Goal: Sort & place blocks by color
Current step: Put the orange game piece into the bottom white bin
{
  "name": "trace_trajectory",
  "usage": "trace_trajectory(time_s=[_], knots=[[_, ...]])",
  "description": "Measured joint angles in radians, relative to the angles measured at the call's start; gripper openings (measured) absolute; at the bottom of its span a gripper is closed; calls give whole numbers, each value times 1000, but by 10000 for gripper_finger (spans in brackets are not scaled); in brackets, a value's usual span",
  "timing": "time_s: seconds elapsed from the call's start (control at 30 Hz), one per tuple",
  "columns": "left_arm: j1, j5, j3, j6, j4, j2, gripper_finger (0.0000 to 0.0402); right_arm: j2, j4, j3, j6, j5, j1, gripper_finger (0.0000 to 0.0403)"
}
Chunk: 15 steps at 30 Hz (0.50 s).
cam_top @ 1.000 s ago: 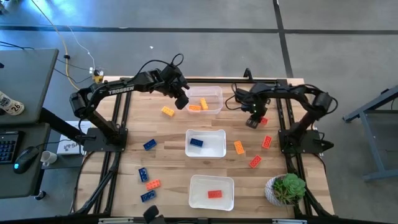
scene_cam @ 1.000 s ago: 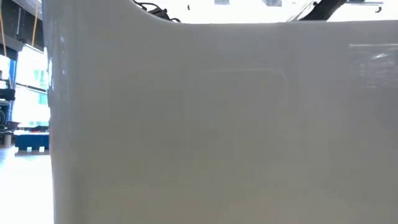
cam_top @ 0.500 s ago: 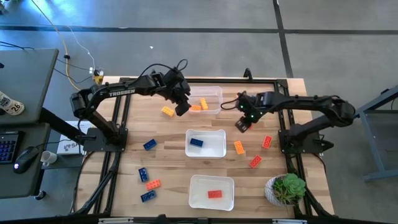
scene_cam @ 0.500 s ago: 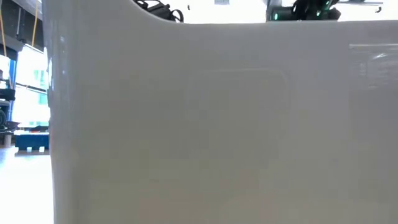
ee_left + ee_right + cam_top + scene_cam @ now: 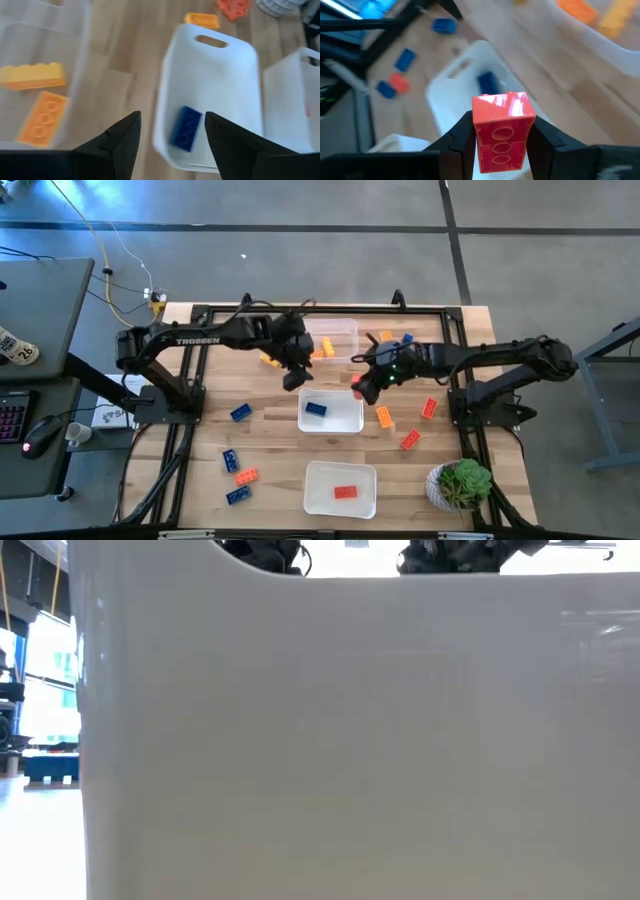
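Right gripper (image 5: 500,137) clamps red block (image 5: 502,130), carried toward its colour tub; left gripper (image 5: 172,132) open, empty

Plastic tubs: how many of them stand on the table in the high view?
3. The first tub, at the top, holds yellow-orange blocks. The second tub, in the middle, holds a blue block. The third tub, at the bottom, holds a red block. None seems hidden.

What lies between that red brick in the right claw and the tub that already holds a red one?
The right claw holds the red brick above the middle tub, the one with a blue brick. The tub with the red brick sits just beyond it. Carried above the middle tub, nothing visible blocks the brick.
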Motion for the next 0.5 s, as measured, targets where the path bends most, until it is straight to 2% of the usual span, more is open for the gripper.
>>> trace_trajectory(time_s=[0.23, 0.5], knots=[[-104, 13, 0, -78, 44, 0, 208, 0, 106, 0, -38, -21, 74, 108], [-213, 112, 0, -218, 193, 0, 209, 0, 217, 0, -42, -26, 152, 108]])
